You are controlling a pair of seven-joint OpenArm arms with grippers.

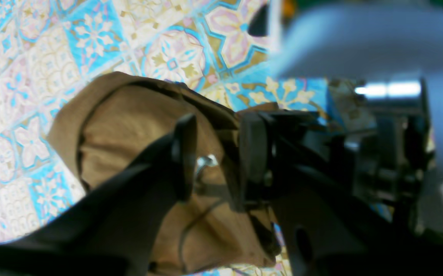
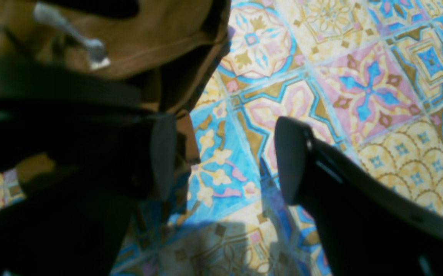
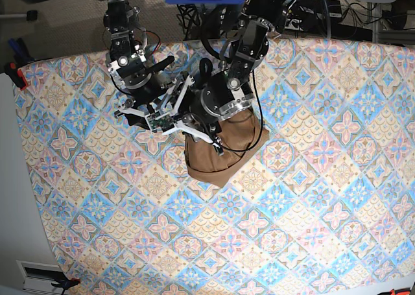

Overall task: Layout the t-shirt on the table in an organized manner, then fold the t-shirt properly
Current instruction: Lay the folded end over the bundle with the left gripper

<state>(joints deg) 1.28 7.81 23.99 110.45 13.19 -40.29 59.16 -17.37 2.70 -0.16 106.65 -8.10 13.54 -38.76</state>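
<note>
Plain tan-brown soft fabric t-shirt lies bunched in a compact heap toward the far edge of the pastel tile-patterned table, left of centre. Left gripper sits over the heap, jaws parted a little, fabric below them, apparently not pinched. Right gripper jaws spread wide, empty, above bare cloth beside the shirt's edge.

Your table is covered edge to edge by a pastel tile-pattern cloth of blue, pink and cream diamonds with floral medallions. Lying directly on it, toward the far middle, you have the tan-brown t-shirt, bunched into a compact folded heap rather than spread flat.
</note>
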